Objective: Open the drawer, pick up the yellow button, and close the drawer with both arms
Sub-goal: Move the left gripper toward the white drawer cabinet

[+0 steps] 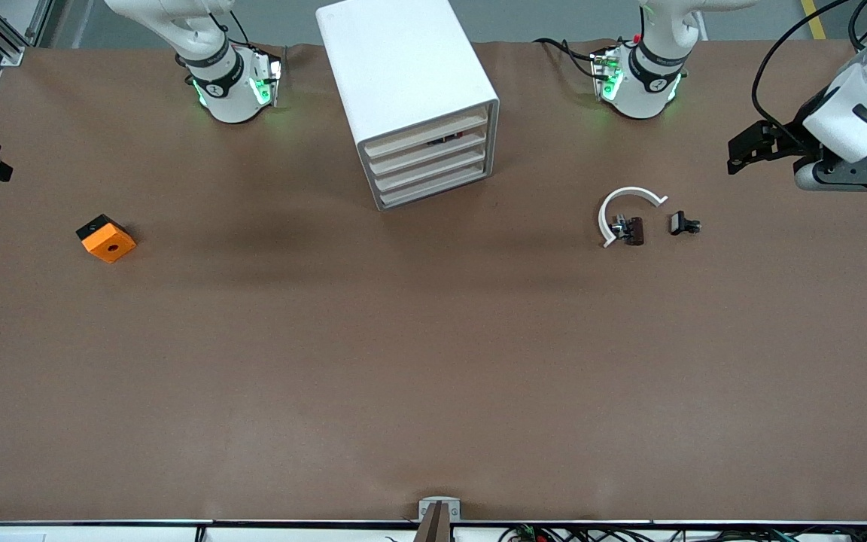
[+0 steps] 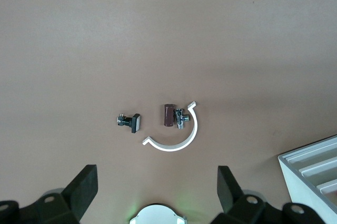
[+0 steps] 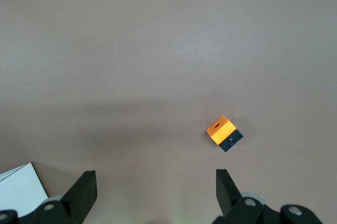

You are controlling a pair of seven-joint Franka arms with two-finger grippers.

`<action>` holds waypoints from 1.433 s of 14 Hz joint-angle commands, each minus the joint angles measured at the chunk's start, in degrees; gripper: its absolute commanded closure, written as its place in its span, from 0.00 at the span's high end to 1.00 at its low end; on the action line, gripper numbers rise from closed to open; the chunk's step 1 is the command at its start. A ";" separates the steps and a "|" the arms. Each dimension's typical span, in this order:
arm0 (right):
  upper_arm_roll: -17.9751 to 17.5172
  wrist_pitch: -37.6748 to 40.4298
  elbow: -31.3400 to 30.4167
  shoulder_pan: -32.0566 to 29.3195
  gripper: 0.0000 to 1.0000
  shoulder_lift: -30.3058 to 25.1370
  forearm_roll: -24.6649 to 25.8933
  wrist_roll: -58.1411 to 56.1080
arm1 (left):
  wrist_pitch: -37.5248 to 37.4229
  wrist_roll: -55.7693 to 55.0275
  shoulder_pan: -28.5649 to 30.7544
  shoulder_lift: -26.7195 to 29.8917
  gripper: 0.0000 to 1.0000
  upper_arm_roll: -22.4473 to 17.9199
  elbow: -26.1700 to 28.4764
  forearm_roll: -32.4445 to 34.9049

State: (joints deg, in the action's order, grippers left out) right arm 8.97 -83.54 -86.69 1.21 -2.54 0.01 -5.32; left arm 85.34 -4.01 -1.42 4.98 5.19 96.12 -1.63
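Looking at the drawer (image 1: 427,132), I see it shut, topmost in the white cabinet (image 1: 403,68) on my brown table (image 1: 403,361). Something dark shows just under its front strip; I can't tell what. Left gripper (image 2: 155,182) and right gripper (image 3: 155,182) both hover spread wide.

My table (image 1: 433,361) wears a matt brown cover, cloth- or paper-like, faintly grainy. The cabinet (image 1: 396,60) looks like smooth white plastic with a soft sheen; its drawer (image 1: 427,134) fronts are paler cream and matt. My arms (image 1: 866,98) have glossy white shells. My left gripper (image 2: 155,192) and right gripper (image 3: 155,192) have matt black fingers. The block (image 1: 107,239) is matt orange plastic on a black base. The arc (image 1: 624,207) is smooth white plastic; the dark brown piece (image 2: 168,115) beside it carries a shiny metal fitting (image 2: 180,118), as does the black clip (image 2: 130,122)
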 commanded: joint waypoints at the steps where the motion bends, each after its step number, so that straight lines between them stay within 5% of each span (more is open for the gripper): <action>1: -0.10 0.22 -0.58 -0.42 1.00 -0.80 -0.97 -0.04 | -1.14 1.11 -0.16 -0.50 1.00 -0.09 -1.11 0.66; 10: -0.10 0.22 -0.58 -0.42 1.00 -0.80 -0.97 0.05 | -1.66 1.11 -0.07 -1.37 1.00 -0.44 -1.11 0.48; 20: -0.10 0.22 -0.58 -0.33 1.00 -0.80 -0.97 0.05 | -1.06 -4.59 -0.16 -12.43 1.00 -0.44 -1.11 -0.04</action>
State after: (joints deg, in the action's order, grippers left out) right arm 8.97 -83.54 -86.73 1.21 -2.54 0.01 -5.31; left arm 83.61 -6.82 -1.34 -4.97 5.03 96.14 -1.63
